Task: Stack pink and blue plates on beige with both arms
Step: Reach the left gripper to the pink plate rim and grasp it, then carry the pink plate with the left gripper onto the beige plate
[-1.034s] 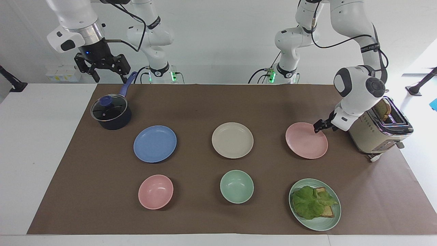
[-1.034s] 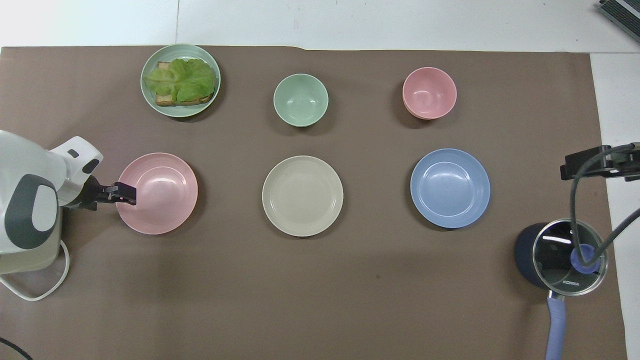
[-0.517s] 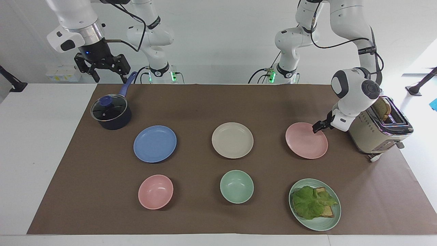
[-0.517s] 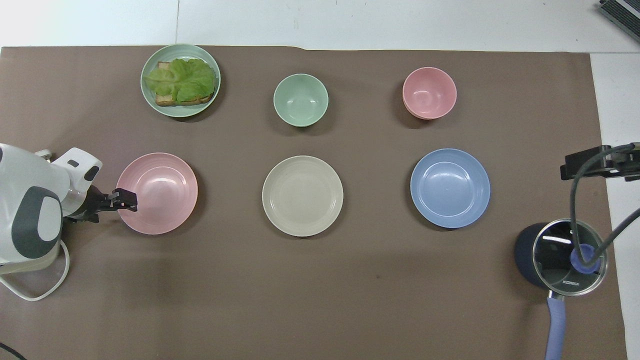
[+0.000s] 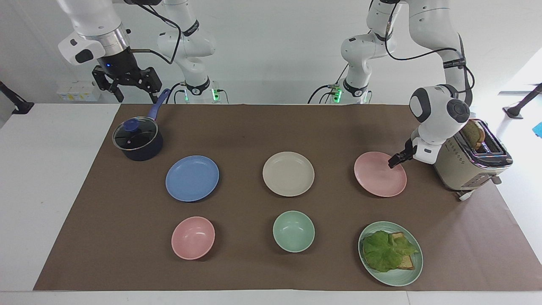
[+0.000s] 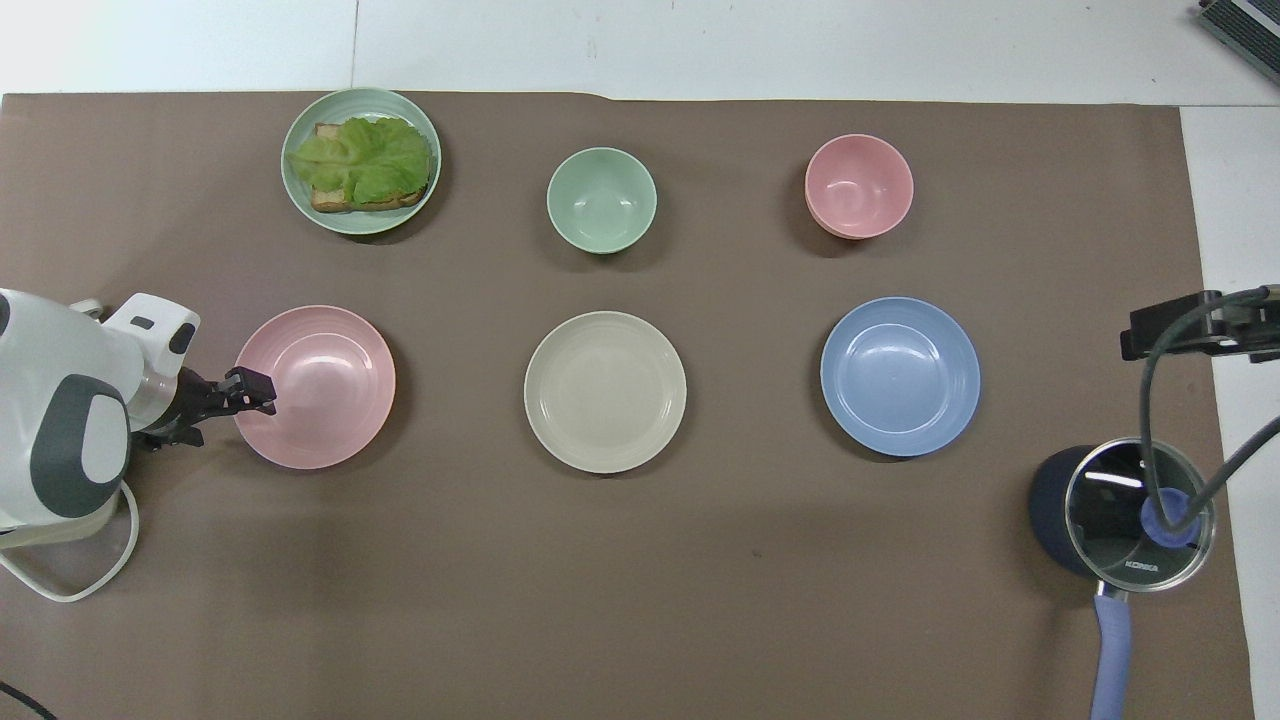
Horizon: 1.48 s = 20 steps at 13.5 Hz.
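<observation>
The pink plate (image 5: pixel 380 174) (image 6: pixel 315 386) lies flat toward the left arm's end of the table. The beige plate (image 5: pixel 288 173) (image 6: pixel 605 391) is in the middle and the blue plate (image 5: pixel 192 178) (image 6: pixel 900 376) toward the right arm's end, all in one row. My left gripper (image 5: pixel 394 161) (image 6: pixel 256 391) is low at the pink plate's rim, on the toaster's side. My right gripper (image 5: pixel 129 87) (image 6: pixel 1175 335) hangs open and holds nothing, high over the table's edge beside the pot.
A beige toaster (image 5: pixel 472 163) with bread stands beside the pink plate, close under the left arm's wrist. A lidded dark pot (image 5: pixel 138 139) sits near the right arm. Farther out are a pink bowl (image 5: pixel 193 237), a green bowl (image 5: pixel 293 231) and a green plate with lettuce and toast (image 5: pixel 391 253).
The left arm's wrist has shifted a little toward the robots while its gripper stays at the pink plate's rim. The right arm and all plates are unmoved.
</observation>
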Tool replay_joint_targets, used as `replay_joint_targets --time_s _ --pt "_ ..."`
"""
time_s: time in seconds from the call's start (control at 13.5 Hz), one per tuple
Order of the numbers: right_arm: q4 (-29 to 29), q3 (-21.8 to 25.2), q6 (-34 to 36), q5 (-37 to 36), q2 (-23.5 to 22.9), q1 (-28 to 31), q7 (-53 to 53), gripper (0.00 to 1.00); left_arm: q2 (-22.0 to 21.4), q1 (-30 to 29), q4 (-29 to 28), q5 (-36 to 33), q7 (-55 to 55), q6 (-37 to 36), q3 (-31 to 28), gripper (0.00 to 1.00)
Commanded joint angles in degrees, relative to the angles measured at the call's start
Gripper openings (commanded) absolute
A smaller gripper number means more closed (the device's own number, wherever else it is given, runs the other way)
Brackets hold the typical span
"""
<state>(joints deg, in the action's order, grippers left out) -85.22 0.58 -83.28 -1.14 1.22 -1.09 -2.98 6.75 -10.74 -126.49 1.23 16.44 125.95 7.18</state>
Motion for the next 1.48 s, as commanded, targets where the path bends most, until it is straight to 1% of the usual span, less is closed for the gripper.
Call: replay_joint_targets --time_s 0.0,0.07,0.22,0.3,0.59,0.67,0.81,0.96,1.18,1.26,1.4 --pt "-1.3 -0.1 -0.1 1.1 1.1 0.5 -0.7 1.0 -0.4 0.0 -1.3 -0.7 0.7 1.3 0.1 0.39" --pt "-1.5 0.0 -0.1 1.1 1.3 0.5 -0.6 1.0 -0.4 0.2 -1.3 -0.7 0.7 1.3 0.1 0.25" --pt "-1.6 0.0 -0.1 1.1 1.4 0.5 -0.6 1.0 -0.4 0.5 -1.3 -0.7 0.7 1.4 0.1 0.02" --pt "-1.7 0.0 -0.1 1.1 1.3 0.5 -0.6 1.0 -0.4 0.3 -1.3 -0.7 0.7 1.4 0.1 0.0" --pt "-1.6 0.0 -0.1 1.1 1.3 0.5 -0.5 1.0 -0.4 0.4 -1.1 -0.7 0.7 1.2 0.1 0.0" --pt "-1.6 0.0 -0.1 1.1 1.4 0.5 -0.5 1.0 -0.4 0.5 -0.6 -0.7 0.7 -0.1 0.1 0.0" --pt "-1.7 0.0 -0.2 1.1 1.3 0.5 -0.5 1.0 -0.8 0.5 2.5 -0.7 0.6 -5.7 0.2 0.0" --pt "-1.6 0.0 -0.2 1.1 1.3 0.5 -0.5 1.0 -1.6 0.5 6.9 0.3 0.6 -13.2 0.5 0.0" --pt "-1.6 0.0 -0.2 1.1 1.4 0.5 -0.5 1.0 -2.4 0.9 14.8 5.6 0.8 -22.3 0.6 0.0" --pt "-1.6 0.0 -0.2 1.1 1.4 0.5 -0.5 1.0 -2.5 1.0 16.2 7.4 1.0 -23.6 0.7 0.0" --pt "-1.6 0.0 -0.2 1.1 1.4 0.5 -0.5 1.0 -2.6 3.8 16.5 9.6 1.6 -23.4 1.6 0.0"
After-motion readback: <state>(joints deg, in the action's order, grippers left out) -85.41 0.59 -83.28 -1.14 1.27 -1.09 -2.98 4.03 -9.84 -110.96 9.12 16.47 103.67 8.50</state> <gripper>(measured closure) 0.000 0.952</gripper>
